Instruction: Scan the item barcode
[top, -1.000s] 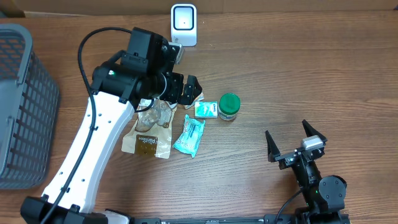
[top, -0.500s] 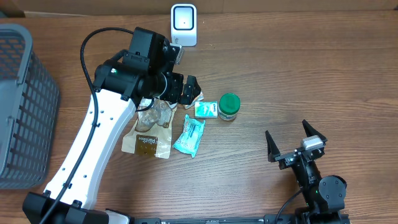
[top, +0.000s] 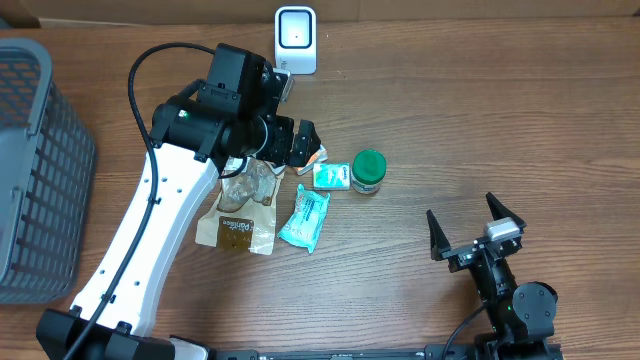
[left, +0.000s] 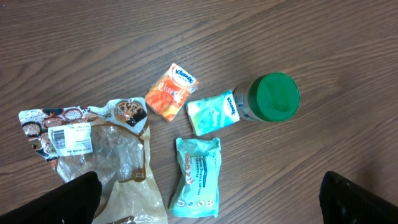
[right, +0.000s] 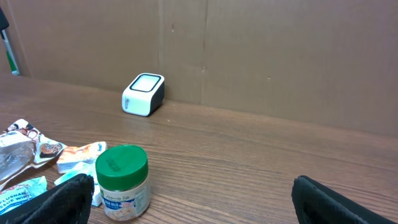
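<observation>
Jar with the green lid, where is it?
In the overhead view the jar stands just right of the teal tissue pack, at the right end of the cluster of items.

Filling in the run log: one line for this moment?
left gripper: open above items | right gripper: open, empty | scanner: unused

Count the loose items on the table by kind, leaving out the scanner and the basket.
Tissue packs: 2 (orange tissue pack, pale green tissue pack)
Wipes packet: 1
Green-lidded jar: 1
Snack bag: 1
Total: 5
</observation>
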